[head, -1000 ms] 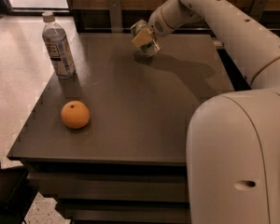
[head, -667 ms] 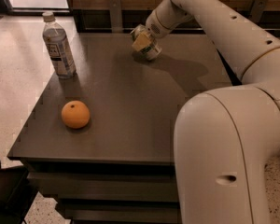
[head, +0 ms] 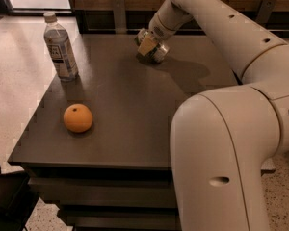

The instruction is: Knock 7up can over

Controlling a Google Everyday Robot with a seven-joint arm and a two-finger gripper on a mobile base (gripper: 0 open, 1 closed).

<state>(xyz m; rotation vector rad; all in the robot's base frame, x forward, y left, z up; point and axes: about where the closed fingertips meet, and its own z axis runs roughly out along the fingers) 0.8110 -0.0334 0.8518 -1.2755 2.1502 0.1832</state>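
The 7up can (head: pixel 160 52) is a small silvery can at the far middle of the dark table (head: pixel 125 109). It is mostly covered by my gripper and looks tilted toward the right; I cannot tell whether it lies flat. My gripper (head: pixel 147 43) is at the end of the white arm that reaches in from the right. It is low over the table and closed around the can, holding it.
A clear water bottle with a white cap (head: pixel 60 47) stands at the table's far left edge. An orange (head: pixel 78 118) lies at the front left. My white arm's large segment (head: pixel 221 153) fills the right foreground. A wall and rail run behind the table.
The gripper has dropped a little closer to the tabletop at the can. The arm has swung so that it fills more of the right foreground. Bottle and orange have not moved.
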